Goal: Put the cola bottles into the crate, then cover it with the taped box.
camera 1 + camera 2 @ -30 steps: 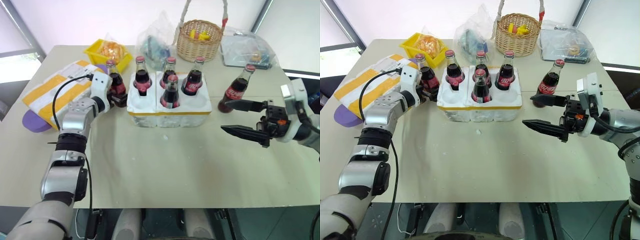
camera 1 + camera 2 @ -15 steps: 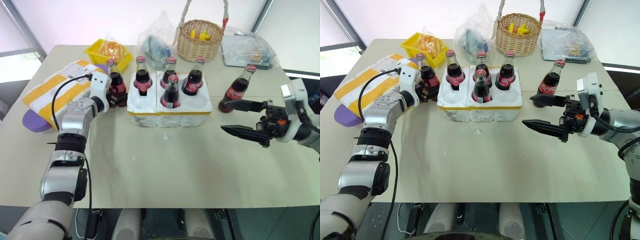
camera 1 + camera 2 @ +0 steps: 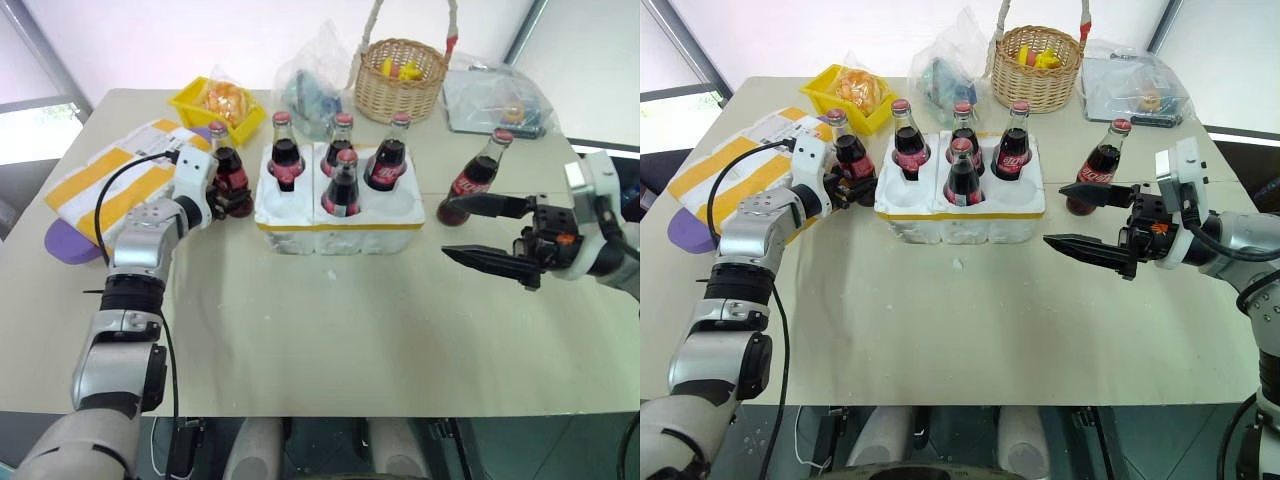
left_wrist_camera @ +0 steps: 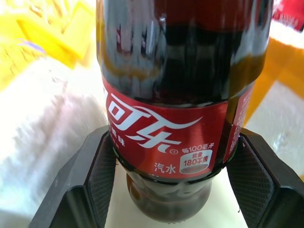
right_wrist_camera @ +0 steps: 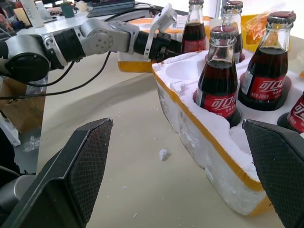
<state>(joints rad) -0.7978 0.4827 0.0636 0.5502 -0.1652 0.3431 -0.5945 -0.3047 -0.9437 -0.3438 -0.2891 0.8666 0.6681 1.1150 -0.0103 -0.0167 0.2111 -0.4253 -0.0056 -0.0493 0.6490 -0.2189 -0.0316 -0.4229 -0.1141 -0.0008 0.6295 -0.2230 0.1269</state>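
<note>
1. The right gripper (image 3: pixel 480 230) is being held with its two fingers spread wide and nothing between them, nearer than the crate (image 3: pixel 338 214) and off to its right, above the table (image 3: pixel 330 330).
2. A small white crumb (image 3: pixel 327 272) is lying on the table just in front of the crate.
3. The crate is being used as the landmark here: four bottles are standing in its wells, one (image 3: pixel 342 184) in the front row and three (image 3: pixel 285 152) (image 3: pixel 339 140) (image 3: pixel 386 152) in the back row, while two front wells are showing bare.
4. A fifth bottle (image 3: pixel 229 168) is being clamped low on its body by the left gripper (image 3: pixel 232 198), just left of the crate; in the left wrist view the fingers (image 4: pixel 101 175) are being pressed against both sides of the red label.
5. A sixth bottle (image 3: pixel 474 176) is standing on the table to the right of the crate, just behind the right gripper.
6. The taped box (image 3: pixel 115 180) is lying well left of the crate, behind the left arm.
7. A yellow bin (image 3: pixel 215 106) is sitting behind the crate to its left, and a wicker basket (image 3: pixel 398 80) is sitting behind it to the right.
</note>
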